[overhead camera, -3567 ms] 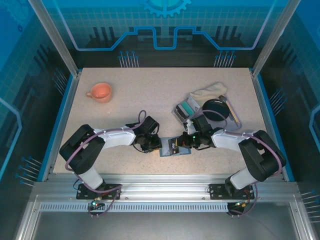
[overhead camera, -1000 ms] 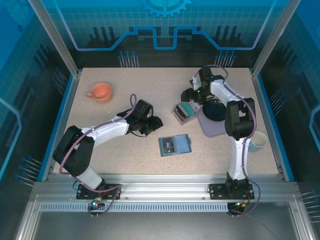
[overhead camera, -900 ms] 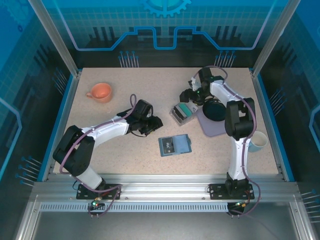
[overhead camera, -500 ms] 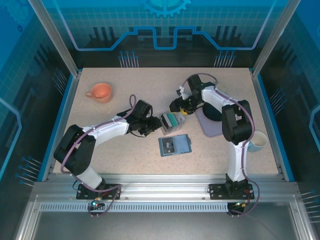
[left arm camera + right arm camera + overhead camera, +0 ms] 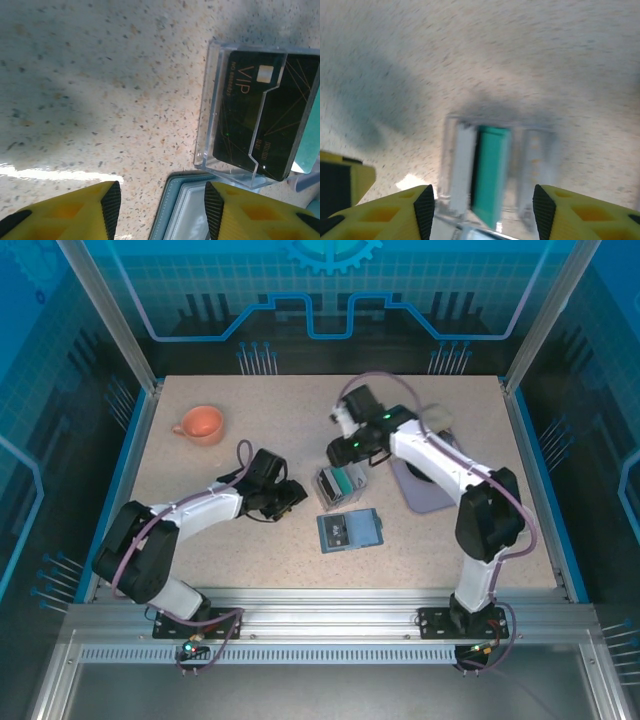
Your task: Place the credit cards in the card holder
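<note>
Lying flat near the middle of the tabletop [image 5: 240, 560], toward its near edge, the card holder [image 5: 350, 530] sits just on the near side of the clear box [image 5: 324, 486]. The box holds the cards [image 5: 345, 480], among them a black card [image 5: 252, 125] and a teal card [image 5: 490, 172]. The left claw [image 5: 161, 185] hangs left of both, its fingers moderately apart over bare tabletop, gripping nothing. The right claw [image 5: 481, 190] is at the box's far side, fingers apart with the box framed between them. They are well above it, not touching it. A cup [image 5: 200, 424] sits toward the far-left corner, a mat [image 5: 425, 498] toward the right edge.
</note>
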### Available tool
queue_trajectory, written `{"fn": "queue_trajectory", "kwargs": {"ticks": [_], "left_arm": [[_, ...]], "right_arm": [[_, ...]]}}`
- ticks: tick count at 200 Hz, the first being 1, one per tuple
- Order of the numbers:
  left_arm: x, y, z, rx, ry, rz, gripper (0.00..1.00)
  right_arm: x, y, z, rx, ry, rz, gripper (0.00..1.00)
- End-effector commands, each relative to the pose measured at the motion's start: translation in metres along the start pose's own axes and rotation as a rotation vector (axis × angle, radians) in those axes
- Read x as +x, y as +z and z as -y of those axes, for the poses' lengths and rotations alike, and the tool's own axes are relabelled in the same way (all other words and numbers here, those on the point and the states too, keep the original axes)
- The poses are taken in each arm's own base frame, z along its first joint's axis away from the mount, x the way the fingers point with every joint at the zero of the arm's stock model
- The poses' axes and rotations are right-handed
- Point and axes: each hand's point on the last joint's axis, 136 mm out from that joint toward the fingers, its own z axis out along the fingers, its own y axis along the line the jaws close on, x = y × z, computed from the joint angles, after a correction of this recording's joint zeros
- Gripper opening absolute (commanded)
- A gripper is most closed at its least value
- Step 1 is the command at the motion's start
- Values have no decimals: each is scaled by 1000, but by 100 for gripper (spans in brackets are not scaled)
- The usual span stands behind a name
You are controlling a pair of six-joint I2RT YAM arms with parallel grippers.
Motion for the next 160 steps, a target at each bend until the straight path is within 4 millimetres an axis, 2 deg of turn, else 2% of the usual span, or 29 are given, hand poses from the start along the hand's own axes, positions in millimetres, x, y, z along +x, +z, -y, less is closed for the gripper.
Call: {"fn": "queue_trajectory", "kwargs": {"ticks": [1, 20, 48, 76, 127, 160], "left_arm": [[-7, -9, -4, 18, -36, 45, 54], [-8, -14, -9, 17, -47, 69, 58], [-10, -21, -19, 7, -69, 105, 62], [-11, -29, -26, 4, -80, 138, 63], [-13, -41, -35, 4, -98, 186, 65], [-12, -43, -37, 4, -102, 188, 66]], "right_arm": [[20, 24, -10, 96, -94, -71, 55], [26, 36, -20, 127, -132, -97, 52], [34, 56, -20, 206, -176, -139, 47], [43, 71, -22, 229, -196, -174, 46], [49, 88, -15, 329, -248, -205, 47], [47, 86, -10, 422, -295, -195, 48]]}}
